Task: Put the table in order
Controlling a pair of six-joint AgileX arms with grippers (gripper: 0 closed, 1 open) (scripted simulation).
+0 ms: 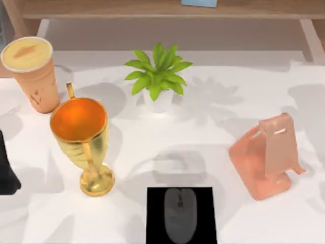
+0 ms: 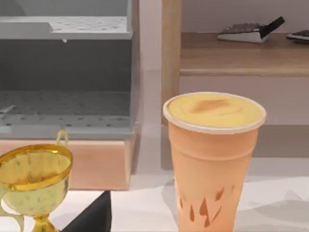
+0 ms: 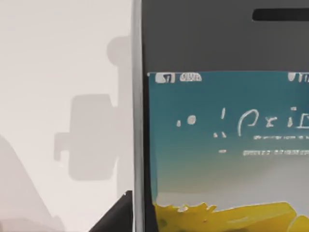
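Desk [image 1: 213,137] cluttered; mouse [image 1: 180,213] on pad, phone [image 3: 222,121] likely awaits stand [image 1: 266,157]; hand states: right holding phone

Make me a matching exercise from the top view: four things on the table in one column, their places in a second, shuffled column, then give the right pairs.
Things
1. gold trophy cup
2. potted plant
3. grey mouse on its black pad
4. pink phone stand

Places on the table
A. right side
B. near edge, about the middle
C. left of centre, just in front of the orange drink cup
D. far side, about the middle

Pairs: 1-C, 2-D, 3-B, 4-A
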